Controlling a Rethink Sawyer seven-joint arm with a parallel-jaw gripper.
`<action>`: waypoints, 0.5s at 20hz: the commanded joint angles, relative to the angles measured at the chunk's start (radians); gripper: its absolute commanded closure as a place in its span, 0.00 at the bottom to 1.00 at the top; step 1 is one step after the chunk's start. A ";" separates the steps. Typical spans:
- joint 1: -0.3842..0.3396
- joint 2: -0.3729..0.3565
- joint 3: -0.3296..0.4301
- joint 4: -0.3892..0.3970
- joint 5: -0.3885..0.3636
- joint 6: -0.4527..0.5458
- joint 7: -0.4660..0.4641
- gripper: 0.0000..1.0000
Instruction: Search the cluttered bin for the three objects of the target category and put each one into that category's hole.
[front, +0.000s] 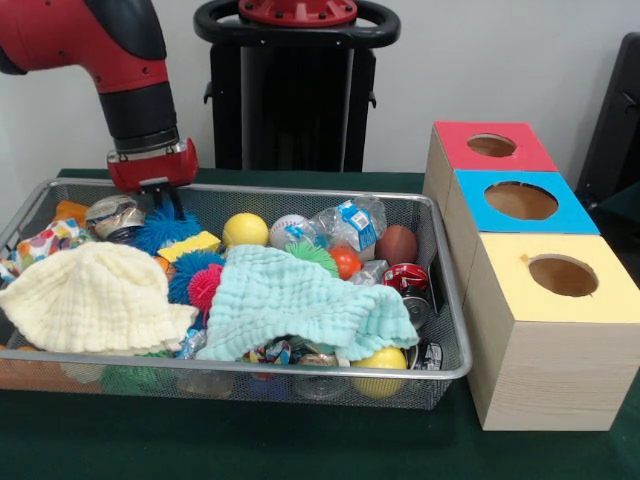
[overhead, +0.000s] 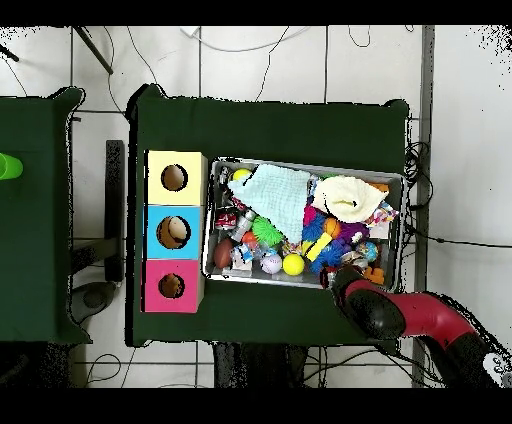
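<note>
The wire mesh bin (front: 250, 372) is packed with mixed items. My gripper (front: 163, 205) hangs at its far left corner, open, its tips just over a blue spiky ball (front: 165, 230) and holding nothing. Nearby lie a yellow ball (front: 245, 229), a baseball (front: 286, 229), a brown football (front: 396, 243), a pink spiky ball (front: 205, 285) and a red can (front: 405, 278). A pale yellow cloth (front: 95, 295) and a mint cloth (front: 300, 300) hide what is under them. To the right stand the red box (front: 455, 140), blue box (front: 470, 195) and yellow box (front: 500, 270), each with a round hole.
From above, the arm (overhead: 400, 312) reaches over the bin's (overhead: 212, 225) lower right corner. The yellow box (overhead: 190, 165), blue box (overhead: 190, 220) and pink-red box (overhead: 190, 275) line the bin's left side. A crumpled bottle (front: 350, 222) lies at the back.
</note>
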 joint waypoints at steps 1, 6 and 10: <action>0.061 -0.122 0.066 -0.092 0.087 0.060 0.040 1.00; 0.084 -0.159 0.064 -0.092 0.132 0.090 0.031 1.00; 0.100 -0.172 0.055 -0.095 0.156 0.093 0.027 1.00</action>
